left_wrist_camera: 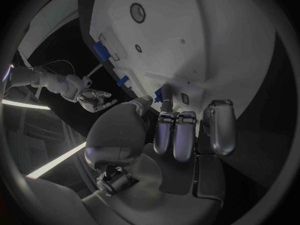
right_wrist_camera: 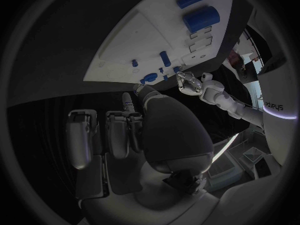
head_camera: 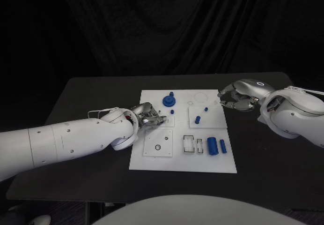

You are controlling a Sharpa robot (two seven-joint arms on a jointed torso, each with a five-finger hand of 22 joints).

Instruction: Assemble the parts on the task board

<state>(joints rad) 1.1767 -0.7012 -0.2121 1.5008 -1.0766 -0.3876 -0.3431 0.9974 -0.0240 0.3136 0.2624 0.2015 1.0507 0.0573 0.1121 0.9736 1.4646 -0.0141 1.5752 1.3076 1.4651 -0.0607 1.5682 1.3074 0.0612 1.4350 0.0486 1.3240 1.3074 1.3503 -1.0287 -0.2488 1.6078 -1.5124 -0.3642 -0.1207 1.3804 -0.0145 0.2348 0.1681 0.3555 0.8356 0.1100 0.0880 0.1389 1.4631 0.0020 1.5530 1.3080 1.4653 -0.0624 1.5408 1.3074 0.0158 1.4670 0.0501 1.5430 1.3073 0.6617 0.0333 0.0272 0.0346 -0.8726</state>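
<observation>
Task board [head_camera: 152,161] lies mid-tabletop. Judged partly assembled: a blue geared part [head_camera: 169,100] and two small blue pegs [head_camera: 198,119] stand upright at the far half; two blue cylinders [head_camera: 212,146] lie loose near the right edge, seemingly yet to be placed.

Left hand [head_camera: 148,116] hovers over the board's left-centre, fingers [left_wrist_camera: 175,135] curled inward; the left wrist view shows a small dark piece at the fingertips, but whether it is gripped cannot be told.

Right hand [head_camera: 236,98] sits at the far right corner, fingers curled, apparently holding nothing.

left hand [head_camera: 150,116] hiding board [head_camera: 152,159] beneath, right hand [head_camera: 236,97] empty
</observation>
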